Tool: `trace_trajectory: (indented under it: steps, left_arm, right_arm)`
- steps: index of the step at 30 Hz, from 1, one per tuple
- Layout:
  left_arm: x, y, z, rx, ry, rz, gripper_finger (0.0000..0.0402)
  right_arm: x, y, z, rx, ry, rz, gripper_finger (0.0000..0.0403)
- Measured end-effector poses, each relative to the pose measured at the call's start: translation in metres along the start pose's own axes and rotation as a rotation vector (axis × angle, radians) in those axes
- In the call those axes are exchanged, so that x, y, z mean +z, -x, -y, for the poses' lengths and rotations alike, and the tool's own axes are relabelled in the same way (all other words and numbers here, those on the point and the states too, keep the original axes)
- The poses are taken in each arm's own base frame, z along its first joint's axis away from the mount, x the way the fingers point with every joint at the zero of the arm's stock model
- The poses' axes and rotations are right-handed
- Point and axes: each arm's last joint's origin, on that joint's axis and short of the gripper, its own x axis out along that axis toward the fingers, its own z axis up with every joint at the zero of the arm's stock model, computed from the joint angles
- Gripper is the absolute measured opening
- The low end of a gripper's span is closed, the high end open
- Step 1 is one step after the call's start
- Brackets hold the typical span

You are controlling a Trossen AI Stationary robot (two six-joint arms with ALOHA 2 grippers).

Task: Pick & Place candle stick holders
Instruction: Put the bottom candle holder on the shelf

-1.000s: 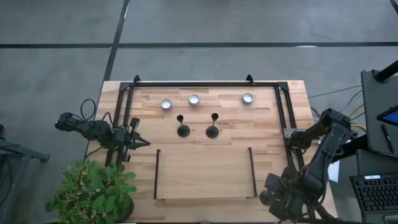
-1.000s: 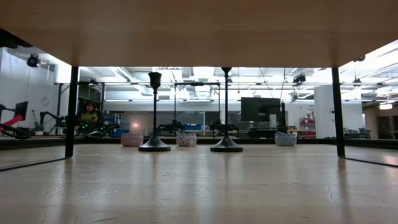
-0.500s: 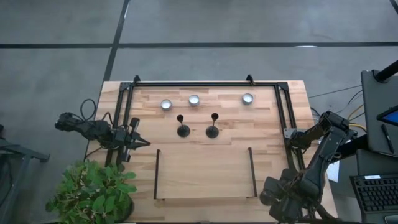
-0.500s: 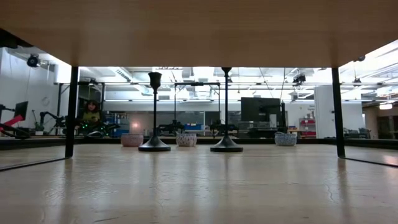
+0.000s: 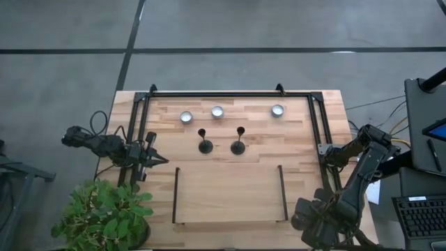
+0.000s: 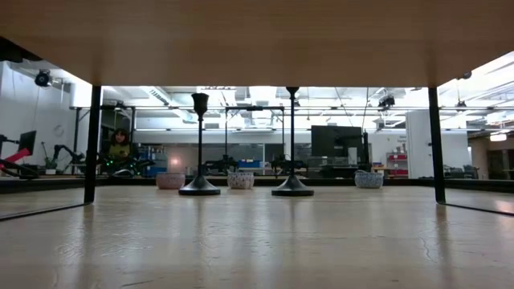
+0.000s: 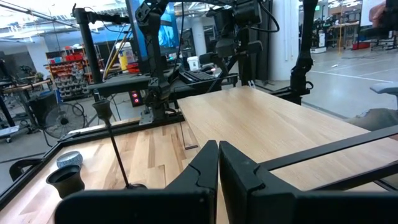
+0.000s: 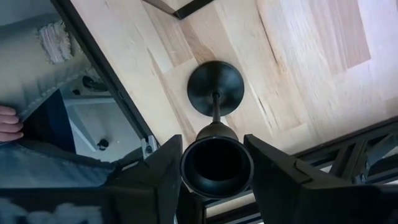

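Observation:
Two black candle stick holders (image 5: 204, 143) (image 5: 238, 144) stand on their disc bases at mid-table; the low view shows them upright (image 6: 199, 144) (image 6: 291, 140). A third holder (image 8: 216, 88) stands near the table's right edge, beside a black rail. It is hidden under my right arm in the high view. My right gripper (image 8: 216, 168) hangs above it, pointing down, with the cup between its fingers. My left gripper (image 5: 152, 157) waits shut at the table's left edge, level, touching nothing (image 7: 217, 163). My right gripper has the third holder's cup (image 8: 216, 163) between its two fingers, one finger (image 8: 166, 171) against each side of the cup's outer wall. The fingers come from above, pointing down. The holder stands upright with its disc base (image 8: 216, 88) on the table.
Three tealights (image 5: 186, 117) (image 5: 217, 111) (image 5: 277, 110) sit along the far side. A black rail frame (image 5: 223, 94) borders the table, and two short rails (image 5: 175, 195) (image 5: 283, 194) lie nearer. A plant (image 5: 104, 213) stands at the near left corner. A person's hand (image 8: 7, 122) shows beyond the near edge.

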Motion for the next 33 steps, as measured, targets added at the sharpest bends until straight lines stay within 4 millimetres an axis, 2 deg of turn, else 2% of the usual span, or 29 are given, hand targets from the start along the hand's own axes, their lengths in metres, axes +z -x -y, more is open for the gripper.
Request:
trace_trajectory:
  steps: [5, 11, 16, 20, 26, 33]
  left_arm:
    - [0.000, 0.000, 0.000, 0.000, 0.000, 0.000, 0.0012]
    - [0.000, 0.000, 0.000, 0.000, 0.000, 0.001, 0.0012]
    - [0.000, 0.000, 0.000, 0.000, 0.000, 0.000, 0.0012]
    - [0.000, 0.000, 0.000, 0.000, 0.000, 0.000, 0.0012]
    - [0.000, 0.000, 0.000, 0.000, 0.000, 0.000, 0.0012]
    - [0.000, 0.000, 0.000, 0.001, 0.000, 0.000, 0.0012]
  right_arm:
    - [0.000, 0.000, 0.000, 0.002, 0.013, -0.002, 0.0131]
    - [0.000, 0.002, 0.003, -0.003, 0.013, -0.023, 0.0145]
    - [0.003, 0.015, 0.014, -0.004, -0.010, -0.053, 0.0139]
    - [0.008, 0.036, 0.025, 0.008, -0.032, -0.054, 0.0130]
    - [0.017, 0.080, 0.048, 0.026, -0.090, -0.042, 0.0140]
    - [0.033, 0.125, 0.073, 0.194, -0.144, 0.088, 0.0135]
